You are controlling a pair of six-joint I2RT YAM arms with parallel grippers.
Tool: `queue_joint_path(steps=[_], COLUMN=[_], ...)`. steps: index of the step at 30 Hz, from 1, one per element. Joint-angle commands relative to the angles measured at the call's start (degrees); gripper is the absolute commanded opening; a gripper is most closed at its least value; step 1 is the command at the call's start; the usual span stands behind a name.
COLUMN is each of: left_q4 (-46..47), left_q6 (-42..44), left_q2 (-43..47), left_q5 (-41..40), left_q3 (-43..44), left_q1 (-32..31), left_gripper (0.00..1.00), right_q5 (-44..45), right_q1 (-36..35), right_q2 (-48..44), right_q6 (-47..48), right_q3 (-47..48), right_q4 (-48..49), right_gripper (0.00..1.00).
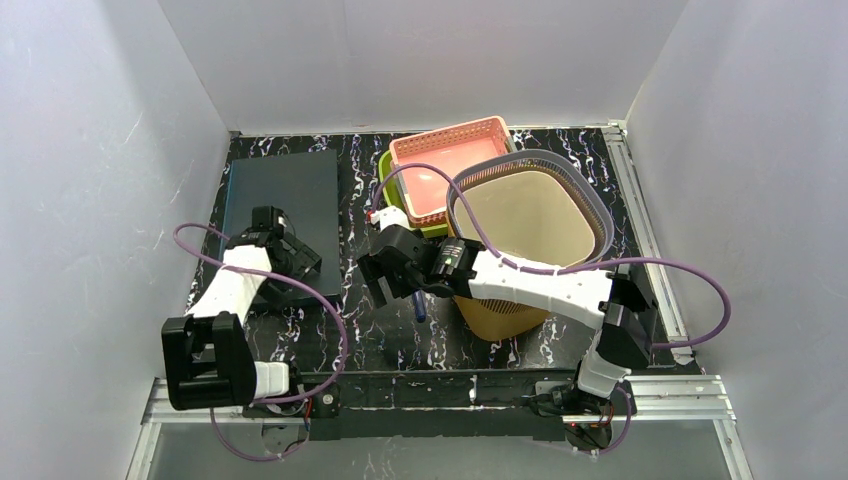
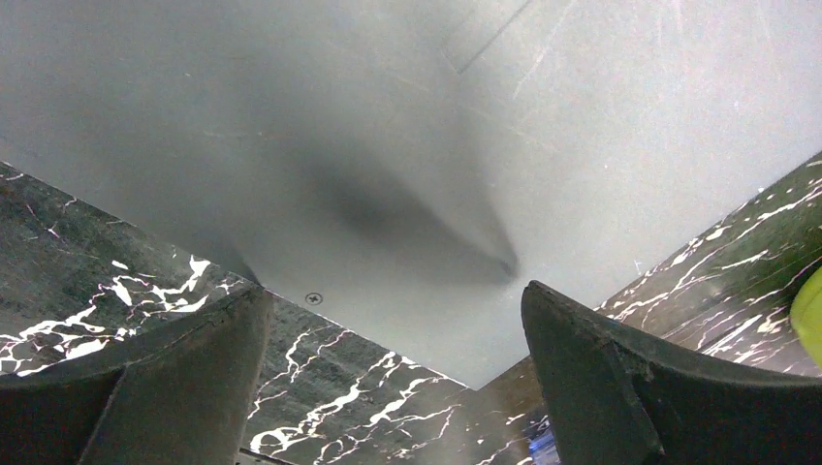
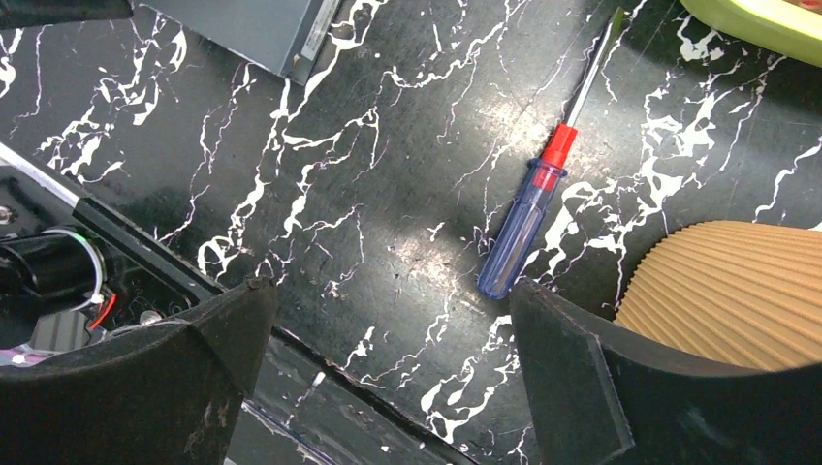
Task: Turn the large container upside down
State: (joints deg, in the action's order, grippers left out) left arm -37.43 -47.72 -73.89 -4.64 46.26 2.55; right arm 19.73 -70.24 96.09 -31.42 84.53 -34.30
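The large container [image 1: 530, 215] is a tan ribbed bin with a grey rim. It stands upright, mouth up, at the right middle of the table. Its ribbed wall shows at the lower right of the right wrist view [image 3: 727, 291]. My right gripper [image 1: 385, 280] is open and empty, well above the table to the left of the bin's base [image 3: 388, 291]. My left gripper [image 1: 300, 262] is open and empty over the near corner of a flat dark grey box [image 2: 393, 291].
A blue-handled screwdriver [image 1: 418, 307] lies on the table next to the bin's base [image 3: 523, 228]. A pink basket [image 1: 450, 165] and a green container [image 1: 392, 185] sit behind the bin. The flat grey box [image 1: 285, 195] lies at the left [image 2: 388, 145].
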Motion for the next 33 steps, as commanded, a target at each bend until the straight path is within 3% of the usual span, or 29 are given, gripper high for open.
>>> queue_joint_path(steps=[1,14,33], left_q4=[13.06,17.05,16.14], left_q6=[3.20,5.65,10.94], left_q2=[-2.40,-10.85,-12.80], left_q5=[0.90,2.53,-3.47], left_q3=[4.28,11.76,13.91], left_q1=[4.01,7.78,12.81], left_gripper=[0.96,0.95,0.95], right_q5=[-2.05,-3.83,-11.62], right_q1=[0.14,0.51,4.13], right_q2=[0.75,3.40,19.97], right_q6=[0.13,0.66,1.51], right_q3=[0.65,2.01,17.69], right_q4=[2.27,3.73,2.56], right_gripper=[0.99,0.99,0.99])
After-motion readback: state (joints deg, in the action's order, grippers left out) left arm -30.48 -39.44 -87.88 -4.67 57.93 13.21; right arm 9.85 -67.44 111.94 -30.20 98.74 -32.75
